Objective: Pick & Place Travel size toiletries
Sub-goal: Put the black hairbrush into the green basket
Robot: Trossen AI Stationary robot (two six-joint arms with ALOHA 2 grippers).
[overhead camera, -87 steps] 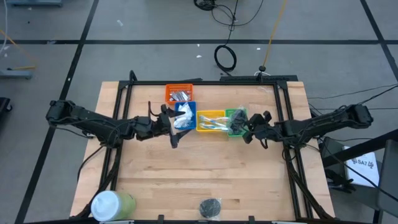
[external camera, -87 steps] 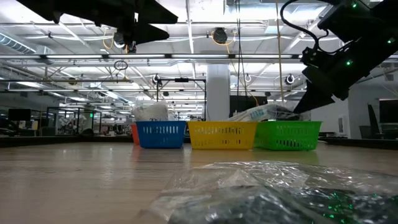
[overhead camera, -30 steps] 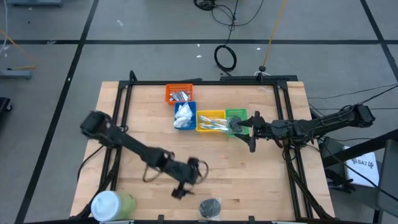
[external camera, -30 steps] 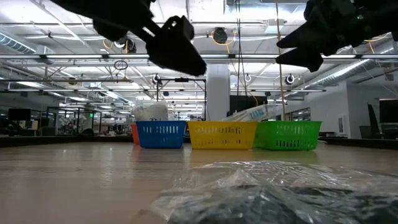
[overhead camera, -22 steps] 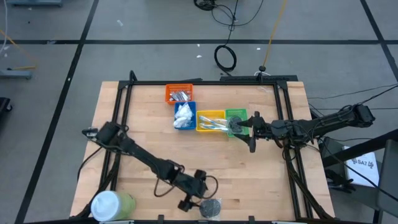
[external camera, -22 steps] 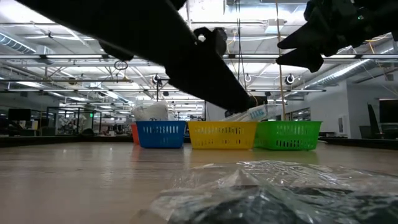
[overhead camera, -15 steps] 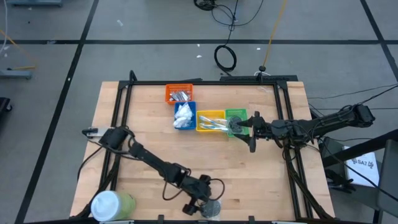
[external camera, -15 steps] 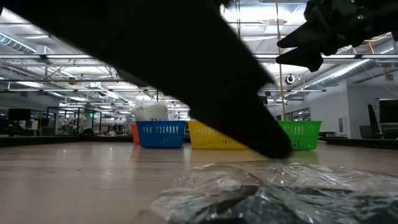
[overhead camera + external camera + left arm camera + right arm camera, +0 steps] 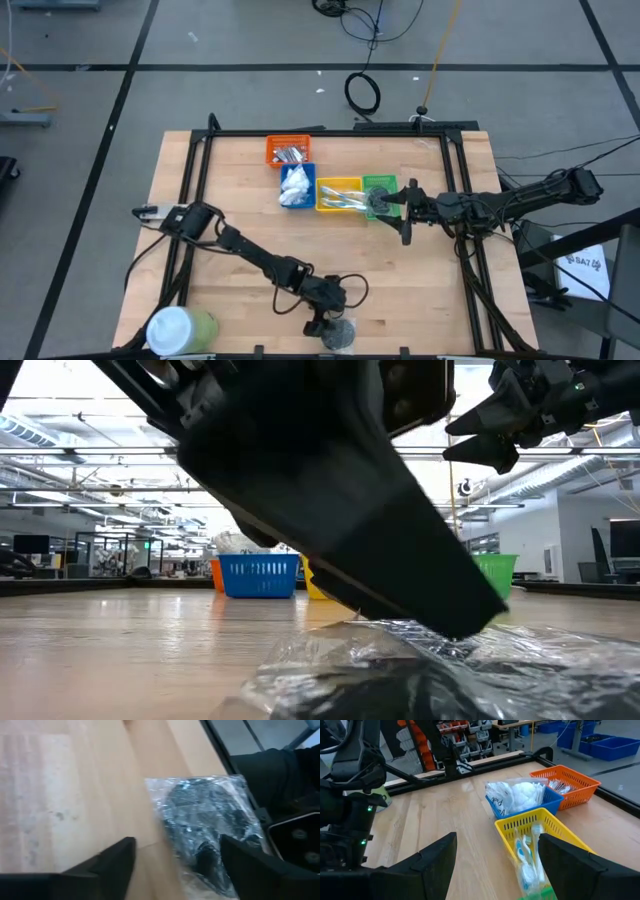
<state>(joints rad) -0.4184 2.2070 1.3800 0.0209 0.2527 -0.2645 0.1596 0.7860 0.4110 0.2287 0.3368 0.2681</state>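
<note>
At the table's (image 9: pixel 200 180) near edge, about six o'clock, my left gripper (image 9: pixel 322 322) is low with fingers spread over the clear bag of dark discs (image 9: pixel 212 827), not yet holding it. I judge this the reach-to-grasp step; next I must finish closing on the crinkly plastic. At two o'clock, my right gripper (image 9: pixel 405 213) waits, fingers apart, beside the green tray (image 9: pixel 379 188), right of the yellow tray (image 9: pixel 540 837) of toothbrushes (image 9: pixel 527 855).

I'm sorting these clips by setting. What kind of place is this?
Probably a robotics lab or test floor in a large industrial hall: a wooden table in a black frame, exposed ceiling trusses with strip lights, and loose cables on the floor.
</note>
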